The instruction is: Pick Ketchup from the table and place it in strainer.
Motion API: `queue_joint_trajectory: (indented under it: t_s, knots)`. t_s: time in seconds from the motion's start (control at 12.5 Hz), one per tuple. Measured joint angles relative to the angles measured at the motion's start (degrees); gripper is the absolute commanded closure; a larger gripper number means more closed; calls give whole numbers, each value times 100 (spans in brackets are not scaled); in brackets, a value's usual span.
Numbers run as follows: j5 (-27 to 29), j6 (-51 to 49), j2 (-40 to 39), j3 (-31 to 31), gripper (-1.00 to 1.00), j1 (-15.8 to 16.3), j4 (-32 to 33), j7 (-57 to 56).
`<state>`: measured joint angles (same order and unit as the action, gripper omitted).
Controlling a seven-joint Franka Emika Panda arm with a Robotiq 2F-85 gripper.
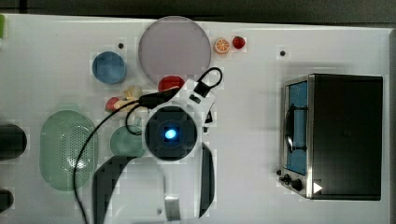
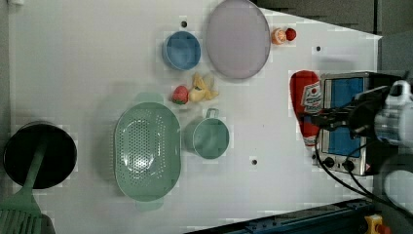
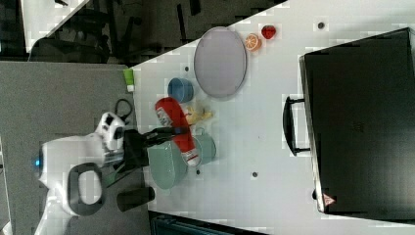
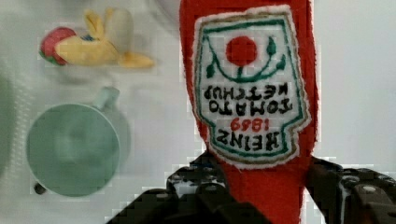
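Your pincer (image 4: 261, 186) is clenched on the Ketchup (image 4: 250, 88), gripping the red bottle low on its body with the label facing the wrist camera. In the right view the bottle (image 3: 176, 128) hangs above the table, near the middle of the frame, with the teal cup (image 3: 205, 149) behind it and the strainer (image 3: 166, 164) just below and left of it. In the left view the strainer (image 2: 146, 151) lies left of centre, well apart from the bottle at the right of the frame.

Watch three things from here. The bottle looks soft and plush, so I judge the grip may let it swing or slip if you move fast; a drop now would likely land it on the table or on the cup (image 2: 207, 138), not in the strainer. The cup stands just beside the strainer, and the toy banana (image 2: 202, 90) and strawberry (image 2: 180, 95) lie near the upper rim, so a low carry could knock them. And the bottle is long: let go too near the rim and it may tip out over the edge.
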<state>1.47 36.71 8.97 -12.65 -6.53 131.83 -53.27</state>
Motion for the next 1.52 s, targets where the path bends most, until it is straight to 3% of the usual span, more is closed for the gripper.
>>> queue_joint_trajectory:
  t_s: [0.24, 0.64, 1.12, 1.52]
  knots:
    - [80, -213, 96, -399, -9, 35, -112, 520]
    - [189, -101, -361, -1673, -9, 232, -90, 2177]
    - [293, 1304, -1388, -2655, -9, 498, -78, 3864]
    - [270, 2602, -2540, -2960, -9, 628, -90, 4840]
